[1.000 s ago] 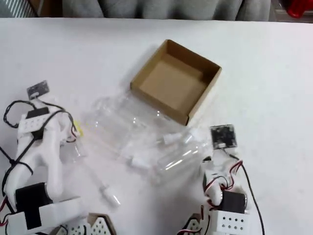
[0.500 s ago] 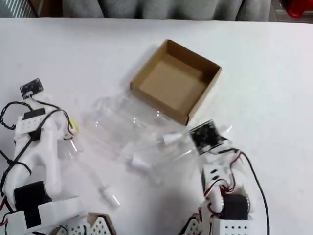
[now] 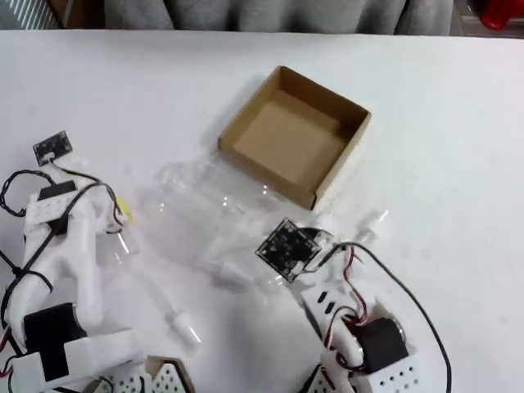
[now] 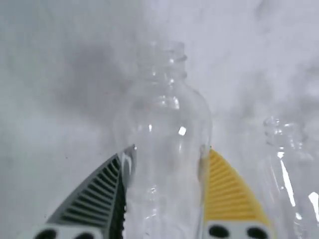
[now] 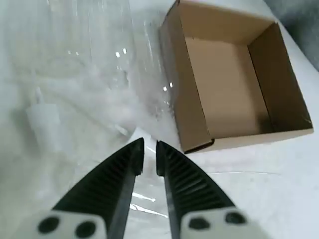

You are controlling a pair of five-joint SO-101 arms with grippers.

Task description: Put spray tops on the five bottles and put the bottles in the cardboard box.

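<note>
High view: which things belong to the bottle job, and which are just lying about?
Job things: cardboard box; loose clear bottles; spray tops; the bottle held in the left gripper.

Lying about: red object and grey fabric, both beyond the table.

We see a clear, colourless bottle [image 4: 167, 109] between the ribbed fingers [image 4: 227, 194] of the left gripper [image 4: 168, 153], one yellow and the other grey. The right gripper [image 5: 149, 145] is black and ribbed in the same way. The cardboard box [image 3: 270, 173] is plain brown, the table [image 3: 442, 123] white, and a loose spray top [image 3: 184, 327] white.
</note>
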